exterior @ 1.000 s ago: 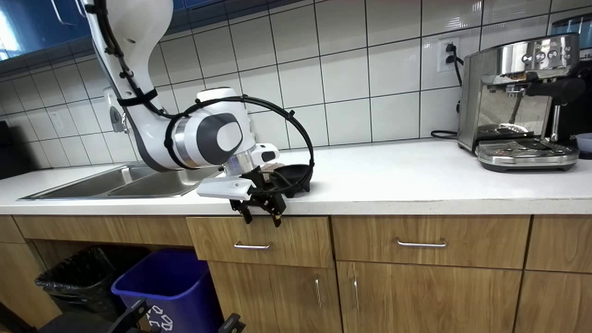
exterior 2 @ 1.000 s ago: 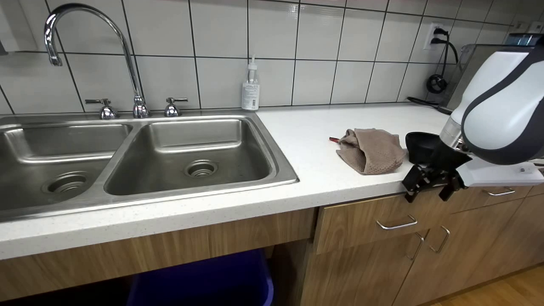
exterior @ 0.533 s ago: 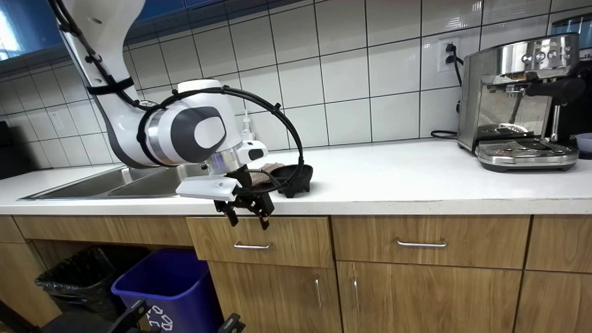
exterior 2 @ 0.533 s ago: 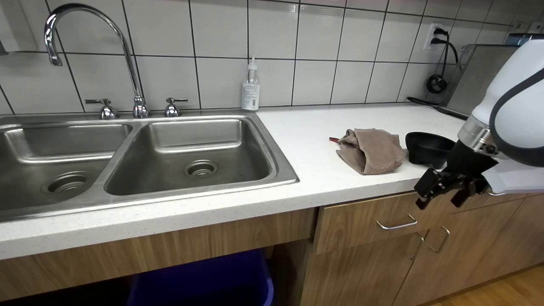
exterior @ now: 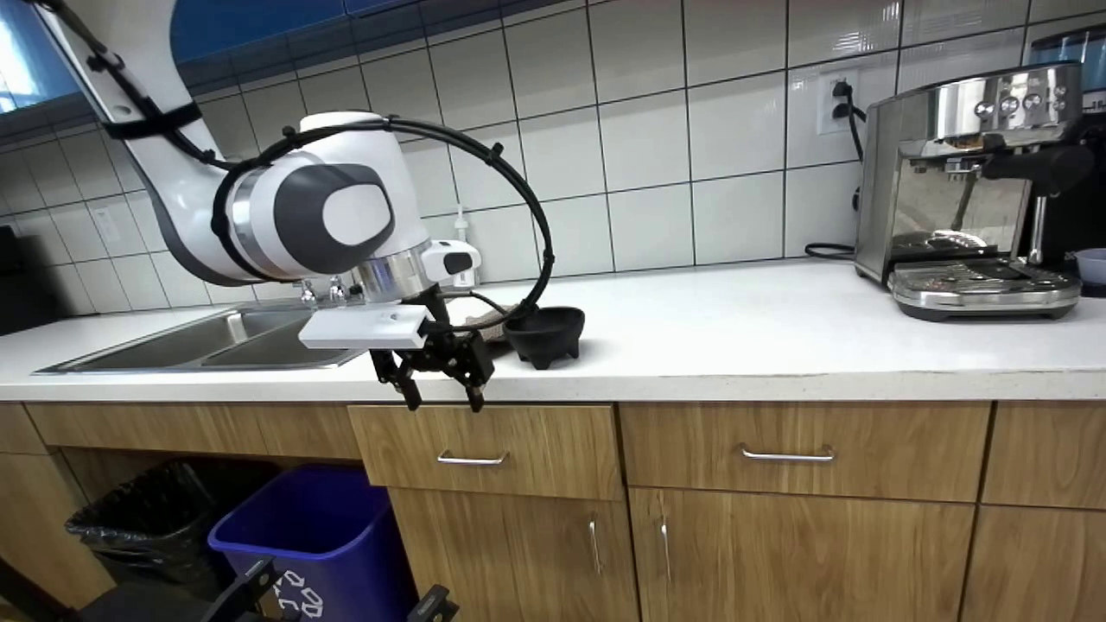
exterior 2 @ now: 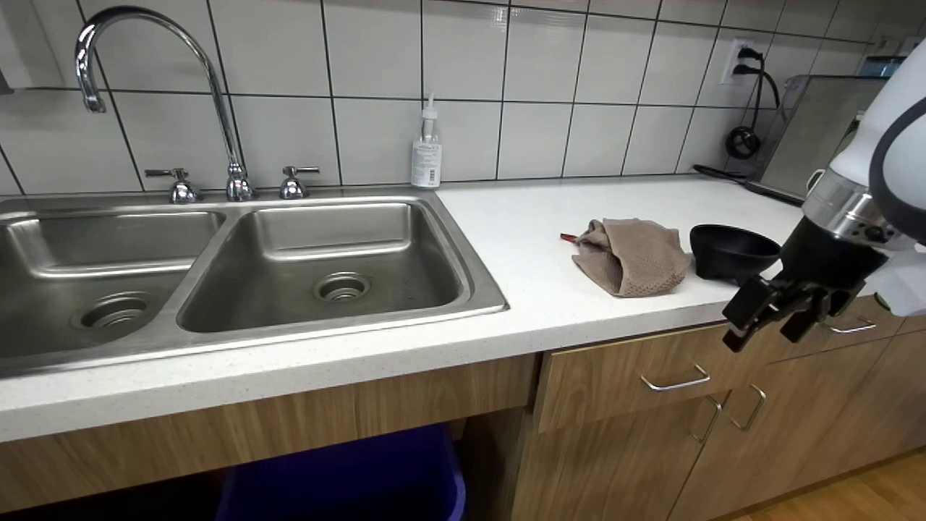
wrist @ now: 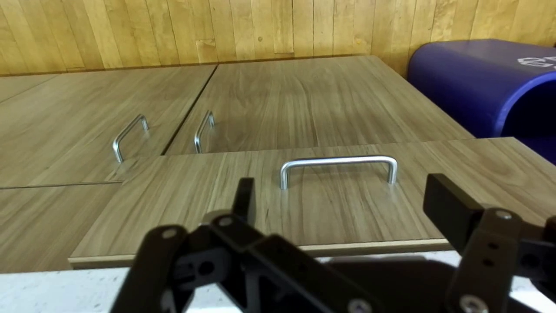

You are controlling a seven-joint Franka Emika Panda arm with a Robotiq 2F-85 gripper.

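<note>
In an exterior view, the end effector hangs just in front of the edge of the counter, higher than the handle of a wooden drawer. Its fingers stand wide apart with nothing between them. A black bowl stands on the counter nearby; an espresso machine is well apart from it.

In an exterior view, a brown cloth also shows, lying just beside the bowl, on the side toward the sink. The drawer's front sits slightly proud of the wooden panel beside it, so it looks a little ajar.

In the wrist view, the handle lies beyond the fingertips and between them, with no contact. The step in hand looks to be raising the open gripper. The fingers are spread along the bar, not across it, so a grip would seem to call for a quarter turn and a descent to the bar; hooking it would instead call for slipping a fingertip behind it.
</note>
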